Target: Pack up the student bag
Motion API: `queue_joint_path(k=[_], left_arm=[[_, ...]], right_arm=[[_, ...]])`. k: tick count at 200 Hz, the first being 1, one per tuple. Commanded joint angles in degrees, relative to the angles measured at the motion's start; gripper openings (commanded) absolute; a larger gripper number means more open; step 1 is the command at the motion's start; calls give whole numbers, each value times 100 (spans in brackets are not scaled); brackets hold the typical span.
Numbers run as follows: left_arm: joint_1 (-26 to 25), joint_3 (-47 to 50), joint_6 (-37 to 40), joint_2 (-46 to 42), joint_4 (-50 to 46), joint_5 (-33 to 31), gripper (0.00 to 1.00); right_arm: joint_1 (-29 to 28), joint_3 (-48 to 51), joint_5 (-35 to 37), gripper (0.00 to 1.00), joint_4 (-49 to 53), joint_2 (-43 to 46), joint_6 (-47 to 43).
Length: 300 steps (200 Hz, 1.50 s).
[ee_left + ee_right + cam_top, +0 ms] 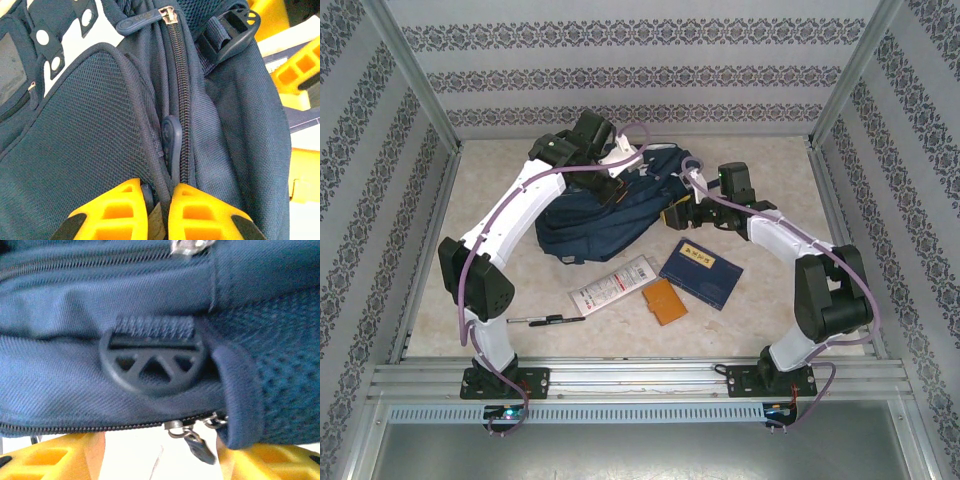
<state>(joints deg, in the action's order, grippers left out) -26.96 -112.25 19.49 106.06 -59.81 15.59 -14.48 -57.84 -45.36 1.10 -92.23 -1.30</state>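
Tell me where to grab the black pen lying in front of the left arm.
Take the pen mid-barrel, coming straight down from above and pinching across its width. It lies flat, running left to right, and it is long and thin, so the ends would tip.

The overhead view is bright and evenly lit by diffuse light from above. The pale table (760, 170) shows its mottled beige, and only faint, soft shadows lie beside the backpack (610, 215). Fine detail is slightly smeared.

In the left wrist view the mesh weave and the zip pull (170, 140) are crisp. The left gripper (161, 205) at the bottom edge is a little soft, and the white patches (75, 47) and the far right background are overexposed.

The right wrist view is blurred throughout because it is too close. The round buckle (151, 362) has soft edges, the right gripper (160, 460) is out of focus, and the strip beneath the fabric glares white.
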Motion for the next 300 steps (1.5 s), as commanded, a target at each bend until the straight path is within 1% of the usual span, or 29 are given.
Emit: queue_joint_path(k=[1,9,20,31,39,40,42,45,51,60,76,97,113,122,131,142,148,159,172,181,199,212,227,256,272,282,290,294,300], left_arm=[[81,-61,-139,-177,430,330,0],[85,-29,-184,-193,461,373,0],[91,38,-254,-233,560,471,0],[93,149,-300,-294,696,539,0],[90,232,-322,-325,772,518,0],[92,239,-322,-328,788,512,0],[94,256,-329,-335,805,496,0],[88,283,-343,-344,832,474,0],[90,312,-381,-349,879,411,0],[92,343,-421,-357,916,375,0],[92,385,-559,-345,996,192,0],[91,499,-710,-323,1156,-96,0],[96,545,-748,-322,1209,-240,0],[107,571,-726,-341,1250,-276,0],[122,572,-699,-363,1253,-247,0],[147,572,-680,-413,1263,-157,0],[171,572,-662,-441,1255,-76,0],[181,570,-633,-476,1223,69,0],[181,589,-607,-504,1174,273,0],[180,607,-597,-510,1145,391,0],[180,607,-611,-525,1104,549,0],[177,608,-590,-550,1101,580,0],[187,569,-561,-560,1065,630,0],[193,493,-486,-556,968,758,0],[210,485,-468,-562,934,777,0],[209,477,-472,-561,917,794,0],[222,476,-472,-571,916,806,0],[222,476,-472,-569,918,797,0],[224,476,-472,-573,916,794,0]], right_arm=[[-35,488,-298,50,-994,170,-247],[-40,552,-228,42,-1147,148,-202],[-71,570,38,35,-1210,99,-138],[-74,635,59,25,-1362,65,-153],[-74,698,48,14,-1521,56,-111],[-74,698,48,14,-1521,56,-111],[-77,704,15,9,-1547,48,-115],[-74,704,-28,5,-1542,47,-132],[-77,688,-138,0,-1495,54,-187],[-80,714,-233,0,-1424,99,-308],[-134,855,-174,0,-1329,282,-604],[-143,1033,-431,0,-1441,457,-779],[-177,922,-598,0,-1121,486,-998],[-175,824,-449,0,-875,510,-1103],[-84,833,22,0,-944,538,-784],[102,968,479,32,-1271,573,-165],[235,1082,568,41,-1520,582,123],[415,1158,572,47,-1833,484,580],[505,1007,445,51,-1845,179,948],[533,871,214,58,-1876,-69,1153],[515,714,-402,61,-2248,-507,1469],[458,731,-674,61,-2643,-676,1563],[368,734,-875,62,-2964,-815,1412],[306,485,-1007,61,-3002,-1095,1191],[338,347,-1083,59,-2993,-1236,1082],[349,265,-1187,50,-2976,-1330,1010],[348,231,-1252,37,-2967,-1388,963],[341,222,-1258,28,-2973,-1401,949],[342,233,-1268,20,-2976,-1397,918]])
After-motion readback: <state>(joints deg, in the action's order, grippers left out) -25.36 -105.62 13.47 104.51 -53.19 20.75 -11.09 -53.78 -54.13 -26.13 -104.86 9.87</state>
